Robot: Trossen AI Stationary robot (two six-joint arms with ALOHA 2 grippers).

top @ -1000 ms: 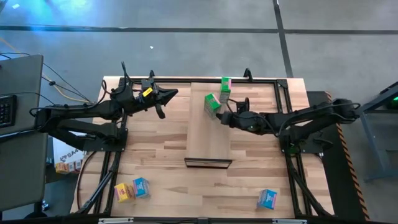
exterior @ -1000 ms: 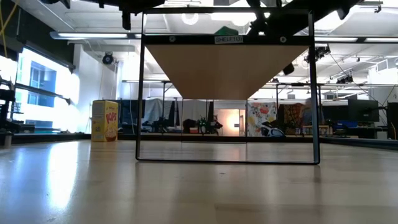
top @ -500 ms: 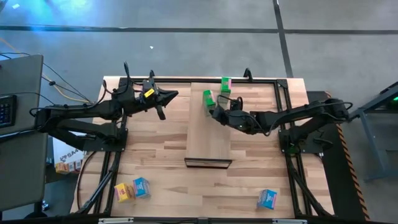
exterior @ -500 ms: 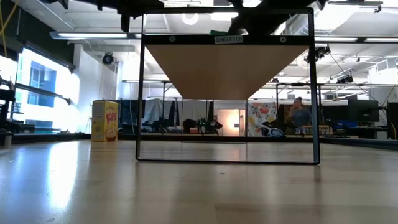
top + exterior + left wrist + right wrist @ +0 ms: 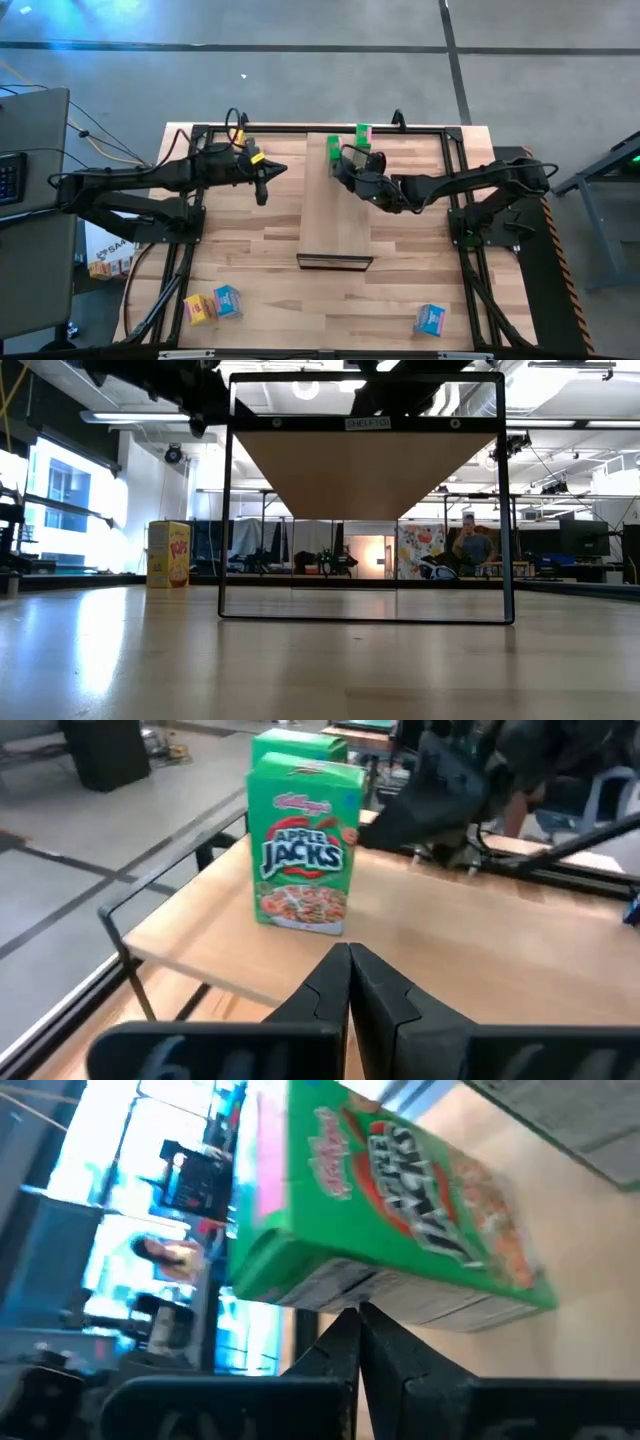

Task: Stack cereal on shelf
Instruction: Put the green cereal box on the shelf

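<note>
Two green cereal boxes stand upright at the far end of the shelf (image 5: 337,215). One green box (image 5: 333,148) (image 5: 305,845) is close in front of my right gripper (image 5: 343,163) (image 5: 357,1318), which is shut. The second green box (image 5: 363,135) (image 5: 298,742) stands just beyond the first. My left gripper (image 5: 265,172) (image 5: 350,960) is shut and hovers left of the shelf, pointing at the boxes. In the low view the shelf (image 5: 360,470) shows from below. My right gripper has its shut fingertips (image 5: 345,1330) against the nearer green box's narrow side panel (image 5: 375,1292), coming level from the table's right and near side. The box stands upright on its bottom on the shelf.
A yellow box (image 5: 198,309) and a blue box (image 5: 227,300) lie at the table's near left corner, and another blue box (image 5: 430,320) lies near right. A yellow box (image 5: 168,555) shows in the low view. A black frame (image 5: 450,128) holds the shelf. A person (image 5: 472,547) stands in the room behind.
My right gripper moved toward the table's far edge and a little left. The green box in front of it went from tilted to upright at the far end, beside the other green box. My left gripper moved down, turning toward the shelf.
</note>
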